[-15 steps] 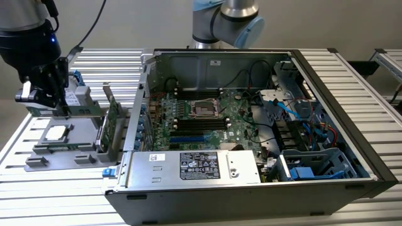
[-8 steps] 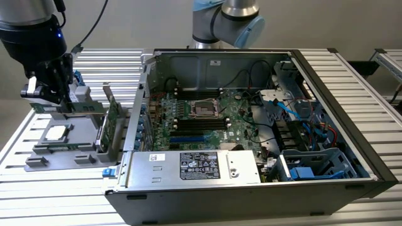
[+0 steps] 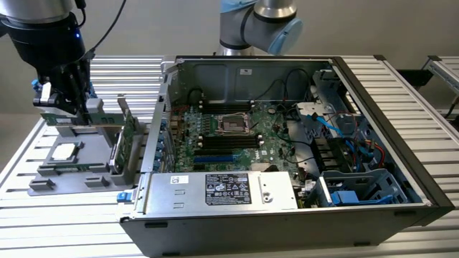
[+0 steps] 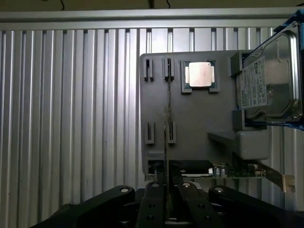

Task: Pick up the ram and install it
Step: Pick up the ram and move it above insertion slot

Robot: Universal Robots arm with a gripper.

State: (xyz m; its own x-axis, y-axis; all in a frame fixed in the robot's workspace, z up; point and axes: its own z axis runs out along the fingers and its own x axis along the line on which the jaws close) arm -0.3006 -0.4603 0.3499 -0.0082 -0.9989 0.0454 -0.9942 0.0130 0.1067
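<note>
The gripper [image 3: 74, 110] is closed on the ram [image 3: 60, 117], which is held on edge above the grey holder tray [image 3: 93, 157] at the exterior view's left. In the wrist view the ram is seen edge-on as a thin line, clamped between the fingers [image 4: 154, 202] and aligned with the tray's slot pairs. It is raised clear of them. A processor [image 4: 199, 75], a hard drive [image 4: 268, 80] and an expansion card [image 3: 126, 141] are carried by the tray. The open computer case [image 3: 373, 107] is placed beside it on the slatted worktop [image 3: 57, 228].
</note>
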